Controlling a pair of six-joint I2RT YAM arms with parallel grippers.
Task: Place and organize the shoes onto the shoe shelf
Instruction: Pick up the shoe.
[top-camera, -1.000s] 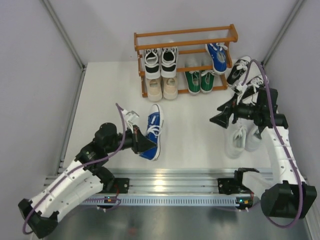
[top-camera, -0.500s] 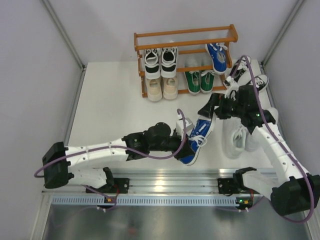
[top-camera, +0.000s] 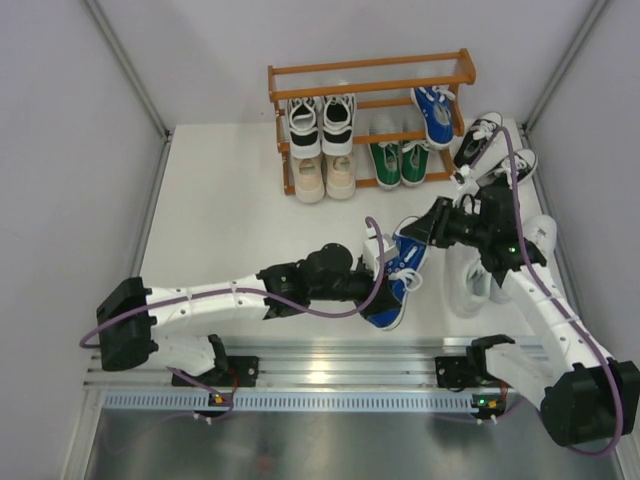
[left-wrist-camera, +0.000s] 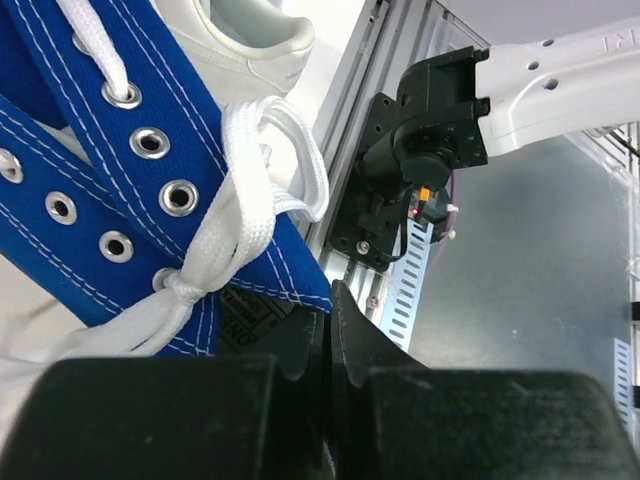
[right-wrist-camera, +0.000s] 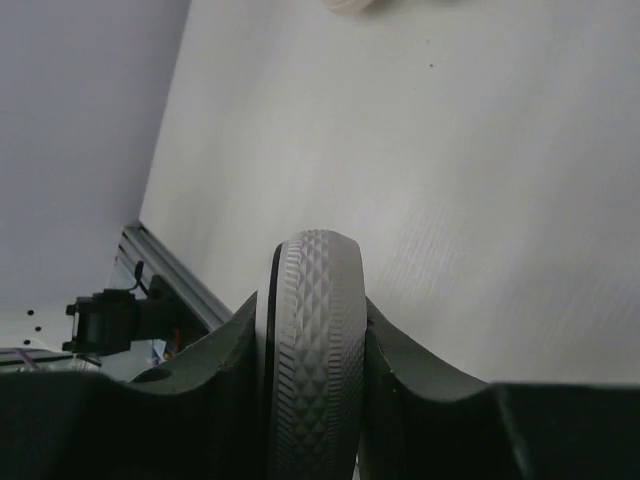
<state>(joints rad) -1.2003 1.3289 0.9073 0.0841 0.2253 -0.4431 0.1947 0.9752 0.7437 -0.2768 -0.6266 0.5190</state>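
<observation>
Against back wall: shoe shelf (top-camera: 368, 63). On it: black pair (top-camera: 321, 122), beige pair (top-camera: 324, 176), green pair (top-camera: 400, 161), single blue sneaker (top-camera: 434, 113).
Just right of shelf: another black pair (top-camera: 492, 146).
Well in front of shelf, rightward: white pair (top-camera: 480, 281).
In front of shelf, tilted: loose blue shoe (top-camera: 398, 282).
Pinched at collar by left gripper (top-camera: 374, 271), clamped tight.
Squeezed at rubber toe by right gripper (top-camera: 432, 230).

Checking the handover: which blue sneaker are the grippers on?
The mid-table blue sneaker, clamped by the left gripper and right gripper at once. Its mate sits on the shoe shelf, right end, untouched.
</observation>
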